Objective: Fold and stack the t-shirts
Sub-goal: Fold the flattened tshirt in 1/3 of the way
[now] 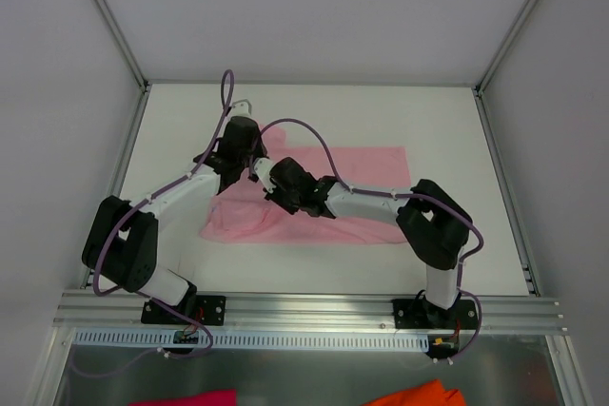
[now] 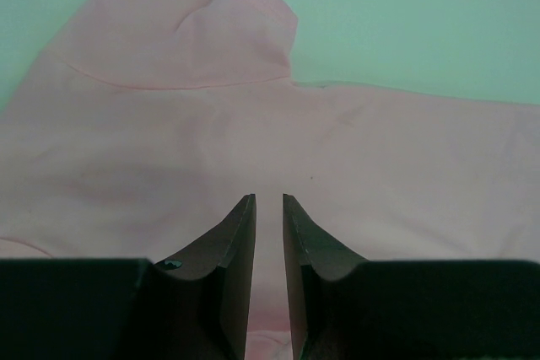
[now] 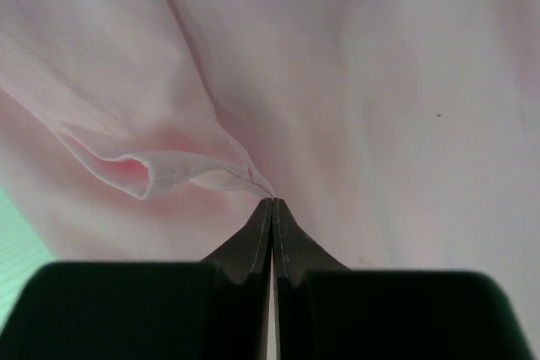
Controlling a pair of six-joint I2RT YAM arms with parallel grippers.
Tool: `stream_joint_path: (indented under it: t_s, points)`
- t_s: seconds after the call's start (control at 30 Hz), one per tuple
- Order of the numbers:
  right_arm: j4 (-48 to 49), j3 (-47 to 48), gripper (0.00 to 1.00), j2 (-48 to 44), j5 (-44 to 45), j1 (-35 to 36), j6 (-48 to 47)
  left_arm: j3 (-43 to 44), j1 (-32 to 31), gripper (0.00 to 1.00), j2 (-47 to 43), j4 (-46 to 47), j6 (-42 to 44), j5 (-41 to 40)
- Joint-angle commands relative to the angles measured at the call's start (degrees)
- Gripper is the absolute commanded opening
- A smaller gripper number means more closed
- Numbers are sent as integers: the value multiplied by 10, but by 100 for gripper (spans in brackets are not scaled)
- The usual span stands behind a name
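The light pink short-sleeved cloth t-shirt (image 1: 366,166) lies spread on the white counter (image 1: 381,111); folding appears barely begun and stacking remains. The right end effector (image 3: 272,201) is clenched on a raised ridge of the t-shirt. The left end effector (image 2: 268,198) shows a narrow gap over the t-shirt; it grasps no cloth.

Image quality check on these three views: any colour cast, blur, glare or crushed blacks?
Top external: even, diffuse light, sharp, no glare. Left wrist: table reads green, left tool almost black, no detail. Right wrist: right tool equally dark, pink t-shirt slightly soft up close.
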Motion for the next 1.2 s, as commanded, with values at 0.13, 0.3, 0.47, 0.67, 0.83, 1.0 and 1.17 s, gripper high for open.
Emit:
stream_joint_path:
  t_s: [0.13, 0.3, 0.47, 0.67, 0.83, 1.0, 1.17]
  points:
    - [95, 10, 21, 30, 148, -8, -25, -23, -7, 20, -37, -30, 21, -1]
    - [139, -28, 59, -6, 228, -8, -18, -24, -7, 20, -39, -29, 21, 6]
    - [10, 6, 55, -45, 422, -30, 31, -25, -7, 20, -38, -27, 18, 17]
    - [-177, 63, 51, 14, 469, -109, 154, -34, -7, 20, -44, -19, 14, 31]
    - [-256, 70, 49, 28, 448, -182, 276, -38, -8, 20, -49, -14, 16, 36]
    - [-254, 23, 49, -14, 402, -225, 299, -32, -7, 17, -38, -12, 15, 28]
    - [-278, -16, 49, -46, 374, -233, 337, -24, -7, 17, -30, -15, 14, 11]
